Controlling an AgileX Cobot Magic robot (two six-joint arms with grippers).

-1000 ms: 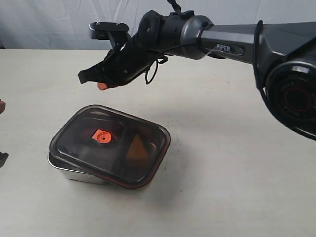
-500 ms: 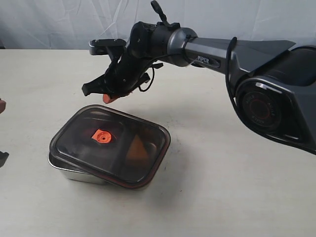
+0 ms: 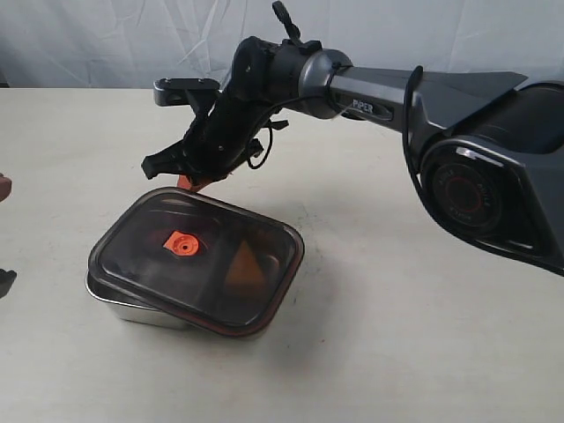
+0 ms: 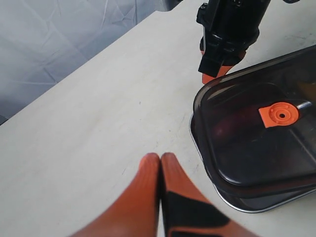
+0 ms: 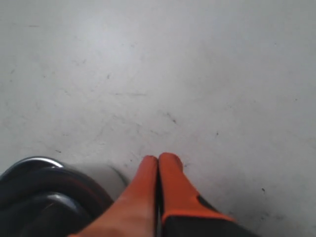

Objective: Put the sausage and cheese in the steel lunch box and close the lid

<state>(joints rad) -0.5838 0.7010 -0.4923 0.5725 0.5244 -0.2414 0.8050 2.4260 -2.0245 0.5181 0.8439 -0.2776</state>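
The steel lunch box (image 3: pixel 132 307) stands on the table with the dark translucent lid (image 3: pixel 207 273) lying on it, slightly askew, so one steel corner pokes out. The lid's orange valve (image 3: pixel 182 242) faces up. Through the lid the cheese (image 3: pixel 243 264) shows as a yellow-orange wedge. The sausage is not clearly visible under the dark plastic. My right gripper (image 3: pixel 190 181) is shut and empty, its orange tips just above the lid's far edge (image 4: pixel 232 81). My left gripper (image 4: pixel 161 157) is shut and empty, high over the bare table beside the box (image 4: pixel 256 202).
A pale table (image 3: pixel 414 352) carries only the box. A white cloth backdrop (image 3: pixel 88 35) hangs behind the far edge. The right arm's thick body (image 3: pixel 476 185) spans the upper right of the exterior view.
The right gripper has come down and slightly nearer to the lid's far edge, staying shut. Box, lid and left gripper have not moved.
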